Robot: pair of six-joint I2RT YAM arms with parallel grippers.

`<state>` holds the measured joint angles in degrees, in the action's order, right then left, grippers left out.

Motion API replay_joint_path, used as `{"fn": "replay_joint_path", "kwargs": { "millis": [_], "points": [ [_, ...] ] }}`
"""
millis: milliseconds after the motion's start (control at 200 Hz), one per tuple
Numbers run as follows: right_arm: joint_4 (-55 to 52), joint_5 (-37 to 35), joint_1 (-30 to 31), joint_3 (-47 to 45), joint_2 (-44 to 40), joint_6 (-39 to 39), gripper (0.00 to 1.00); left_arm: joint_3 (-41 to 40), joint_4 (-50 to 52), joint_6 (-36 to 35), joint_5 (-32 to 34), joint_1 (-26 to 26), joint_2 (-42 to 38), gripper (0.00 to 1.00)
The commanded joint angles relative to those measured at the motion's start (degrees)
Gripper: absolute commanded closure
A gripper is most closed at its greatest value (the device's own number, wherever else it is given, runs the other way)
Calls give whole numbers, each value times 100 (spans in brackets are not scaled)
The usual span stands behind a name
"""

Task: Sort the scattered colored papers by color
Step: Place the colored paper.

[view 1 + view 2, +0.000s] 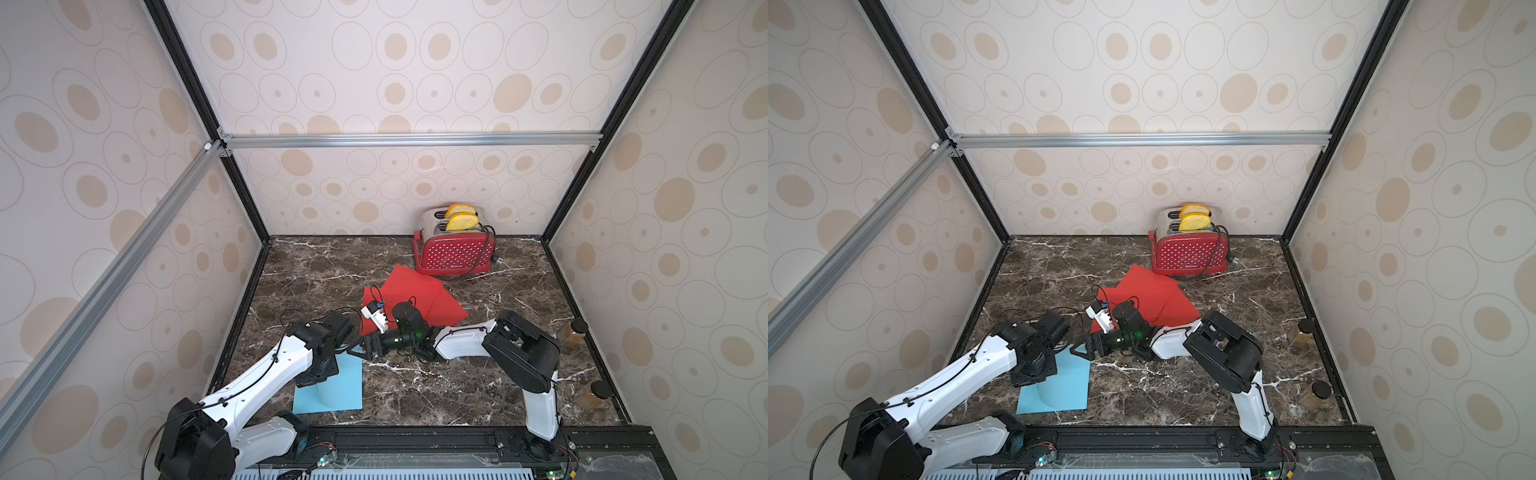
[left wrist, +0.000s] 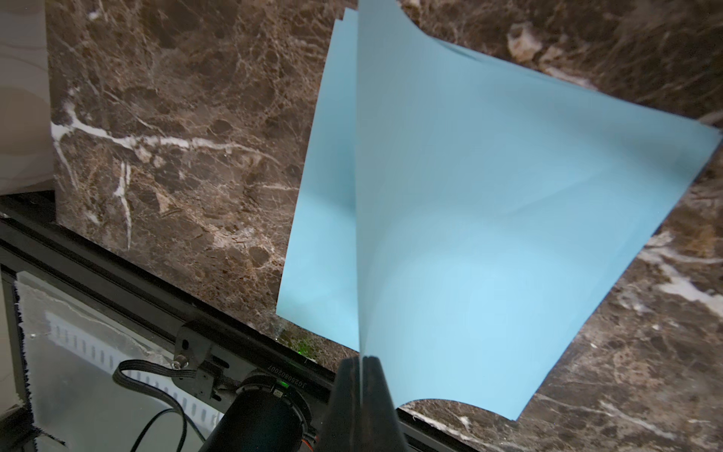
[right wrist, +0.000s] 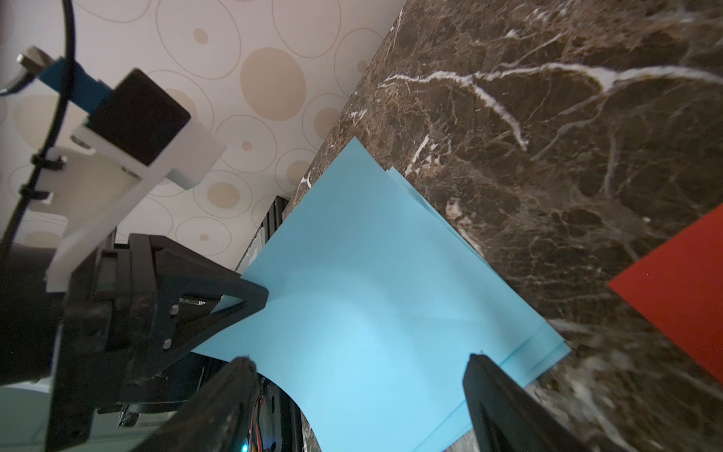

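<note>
Three red papers (image 1: 415,286) — one blue stack (image 1: 349,382)

Dark brown marble tabletop (image 1: 415,386), white-veined. At the back, right of centre: red dotted toaster (image 1: 455,251), upright. Just in front of it: red papers (image 1: 419,295), overlapping, fanned. Front left: blue papers (image 1: 345,386) stacked, top sheet curled upward. Along the right edge: jar (image 1: 573,331) midway, second jar (image 1: 595,394) nearer the front.

A staged kitchen corner inside a lab test booth: black and silver aluminium frame bars (image 1: 411,139) hold beige-oval wallpaper panels (image 1: 395,62) around a brown marble desk (image 1: 324,266) carrying a red white-dotted toaster (image 1: 455,253).
</note>
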<state>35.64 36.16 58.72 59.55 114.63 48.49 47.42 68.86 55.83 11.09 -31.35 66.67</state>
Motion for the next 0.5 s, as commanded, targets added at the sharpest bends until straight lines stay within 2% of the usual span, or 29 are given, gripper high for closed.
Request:
{"fn": "replay_joint_path", "kwargs": {
  "millis": [0, 491],
  "points": [
    [171, 118, 70, 175, 100, 116, 11, 276, 71, -198, 175, -37, 105, 100],
    [203, 171, 188, 315, 585, 299, 13, 312, -4, -163, 104, -37, 181, 100]
  ]
}}
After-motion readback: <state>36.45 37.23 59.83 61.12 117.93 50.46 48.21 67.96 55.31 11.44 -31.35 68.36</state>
